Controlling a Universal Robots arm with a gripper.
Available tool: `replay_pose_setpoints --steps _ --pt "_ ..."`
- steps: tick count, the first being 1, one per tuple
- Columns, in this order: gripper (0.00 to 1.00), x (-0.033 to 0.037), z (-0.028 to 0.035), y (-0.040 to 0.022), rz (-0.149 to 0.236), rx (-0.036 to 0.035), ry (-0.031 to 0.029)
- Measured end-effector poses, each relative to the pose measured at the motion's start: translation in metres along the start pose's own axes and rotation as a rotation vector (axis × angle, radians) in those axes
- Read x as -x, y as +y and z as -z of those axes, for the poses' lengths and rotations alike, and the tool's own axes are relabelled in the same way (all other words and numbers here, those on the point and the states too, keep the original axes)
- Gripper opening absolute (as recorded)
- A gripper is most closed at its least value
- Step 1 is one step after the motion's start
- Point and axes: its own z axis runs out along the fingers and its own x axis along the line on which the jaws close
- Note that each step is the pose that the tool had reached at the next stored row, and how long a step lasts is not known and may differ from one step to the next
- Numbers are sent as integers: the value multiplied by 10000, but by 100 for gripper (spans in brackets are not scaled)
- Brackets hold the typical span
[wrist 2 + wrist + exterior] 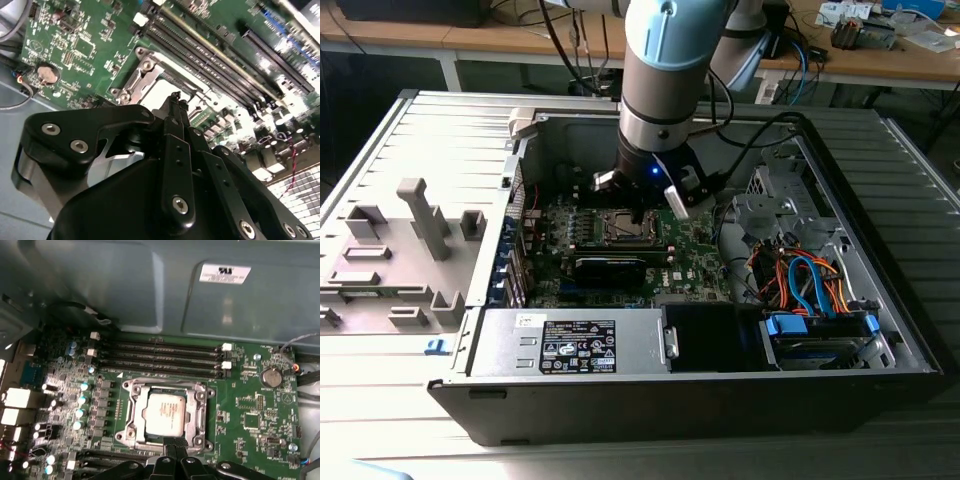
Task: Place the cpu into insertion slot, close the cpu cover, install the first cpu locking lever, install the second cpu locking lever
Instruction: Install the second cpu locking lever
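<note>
First wrist view shows the cpu (166,413) seated in the insertion slot (131,412) under the closed cpu cover (202,410), with the gripper (173,442), fingers pressed together, at six o'clock above the frame.

The pale silvery square cpu (165,414) lies flat in the silver-rimmed insertion slot (134,410), under the closed silver frame cpu cover (201,412)

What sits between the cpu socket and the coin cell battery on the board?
In the first wrist view, only low green board with small chips and solder pads lies between the insertion slot and the coin cell battery; nothing tall stands there.
</note>
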Motion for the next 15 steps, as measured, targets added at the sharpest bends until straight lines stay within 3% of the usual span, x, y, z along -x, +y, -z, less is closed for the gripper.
replay_pose_setpoints --steps 7,10,12,15 --pt "11 -107 -7 -158 6 151 -15" --pt "11 -178 -31 -172 8 162 -17" --pt "11 -272 -75 -173 6 161 -17" --pt "11 -325 -124 -178 6 160 -16"
